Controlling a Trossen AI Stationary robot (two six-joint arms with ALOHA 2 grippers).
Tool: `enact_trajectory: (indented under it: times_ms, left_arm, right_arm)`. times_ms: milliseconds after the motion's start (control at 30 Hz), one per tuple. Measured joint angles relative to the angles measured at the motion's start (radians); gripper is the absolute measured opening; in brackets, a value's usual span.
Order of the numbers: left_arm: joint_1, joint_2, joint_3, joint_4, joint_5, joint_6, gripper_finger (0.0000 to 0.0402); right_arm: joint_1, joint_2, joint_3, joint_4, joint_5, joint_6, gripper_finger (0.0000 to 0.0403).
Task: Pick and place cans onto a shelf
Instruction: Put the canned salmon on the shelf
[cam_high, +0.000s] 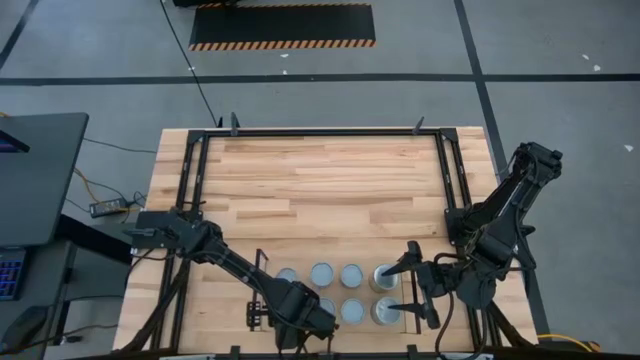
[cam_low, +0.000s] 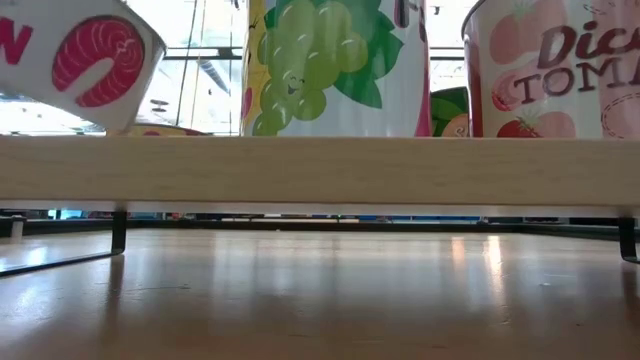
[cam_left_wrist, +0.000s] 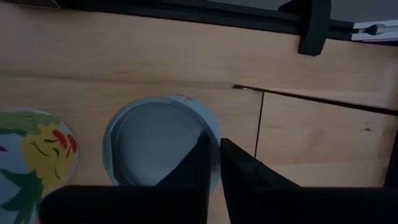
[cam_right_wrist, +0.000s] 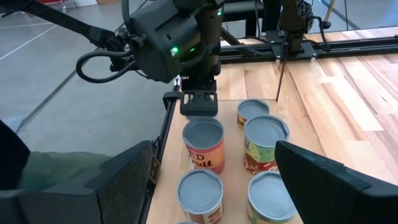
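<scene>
Left gripper (cam_high: 300, 322) low over the near-left corner of the shelf (cam_high: 262, 262), fingers (cam_left_wrist: 239, 180) drawn together with only a thin slit between them, clamped on nothing; one grey-topped can (cam_left_wrist: 158, 146) directly beyond and below the fingertips, its rim partly covered by them, contact not clear. Second can top with a colourful printed lid (cam_left_wrist: 34, 155) just beside the first, further off to the side of the fingers. Thin dark rail (cam_left_wrist: 258, 127) of the shelf on the other side of the fingers. Right gripper (cam_high: 412, 285) at the near-right end of the shelf, fingers (cam_right_wrist: 336, 180) spread wide apart, holding nothing; cans (cam_right_wrist: 264, 146) grouped in the gap ahead of and between the two fingers, upright, in two rows, standing close beside each other. Red-labelled can (cam_right_wrist: 203, 146) farthest ahead on one row, right under the left gripper seen beyond it. From above, grey can tops (cam_high: 337, 275) in two rows on the light wood, nearest ones just beside the right fingertips. Level view: labelled cans (cam_low: 335, 65) standing on the wooden shelf board (cam_low: 320, 170), raised above the tabletop (cam_low: 320, 290) on thin dark legs
</scene>
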Motion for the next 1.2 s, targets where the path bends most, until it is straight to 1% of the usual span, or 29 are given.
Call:
enact_trajectory:
  times_ms: [267,433,600,700,867,967,1033,1100,1200]
  left_arm:
    - [0.000,0.000,0.000,0.000,-0.002,0.000,0.0059]
    - [0.000,0.000,0.000,-0.001,-0.002,-0.008,0.0063]
    - [0.000,0.000,0.000,-0.008,-0.033,-0.034,0.0064]
    - [-0.001,0.000,0.000,-0.011,-0.043,-0.064,0.0064]
    - [-0.020,0.000,0.028,-0.016,-0.097,-0.180,0.0064]
    - [-0.040,0.000,0.065,-0.013,-0.100,-0.290,0.0060]
    - [-0.051,0.000,0.090,0.004,-0.099,-0.430,0.0054]
    - [-0.054,0.000,0.102,0.059,-0.096,-0.644,0.0047]
    - [-0.050,0.000,0.106,0.155,-0.114,-1.051,0.0036]
  right_arm:
    - [-0.003,0.000,0.000,0.015,-0.001,0.000,0.0348]
    - [-0.004,0.000,0.000,0.015,-0.001,0.006,0.0348]
    - [-0.004,0.000,0.000,0.015,-0.001,0.007,0.0348]
    - [-0.004,0.000,0.000,0.014,-0.002,0.007,0.0348]
    - [-0.004,0.000,0.000,0.014,-0.002,0.006,0.0348]
    - [-0.004,0.000,0.000,0.014,-0.002,0.002,0.0348]
    - [-0.004,0.000,0.000,0.014,-0.002,0.002,0.0348]
    - [-0.004,0.000,0.000,0.014,-0.003,0.001,0.0348]
    - [-0.004,0.000,0.000,0.013,-0.003,-0.001,0.0348]
